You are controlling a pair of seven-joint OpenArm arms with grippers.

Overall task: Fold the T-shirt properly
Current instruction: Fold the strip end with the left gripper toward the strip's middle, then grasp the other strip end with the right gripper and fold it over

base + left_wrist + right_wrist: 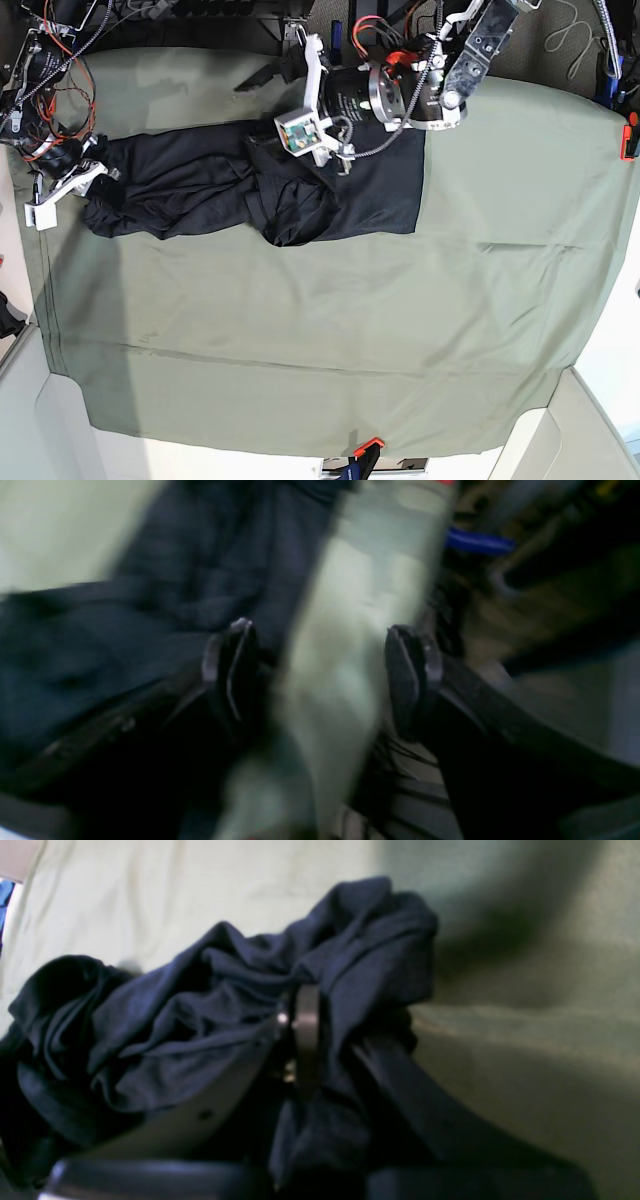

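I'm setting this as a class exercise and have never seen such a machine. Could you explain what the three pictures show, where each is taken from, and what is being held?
It is a robot with two arms. The base view looks down on a table under a sage-green cloth, where a dark T-shirt lies crumpled. The other two pictures come from cameras on the wrists. The right tool is shut on a bunch of T-shirt at one end. The left tool is open and holds nothing; its picture is blurred.
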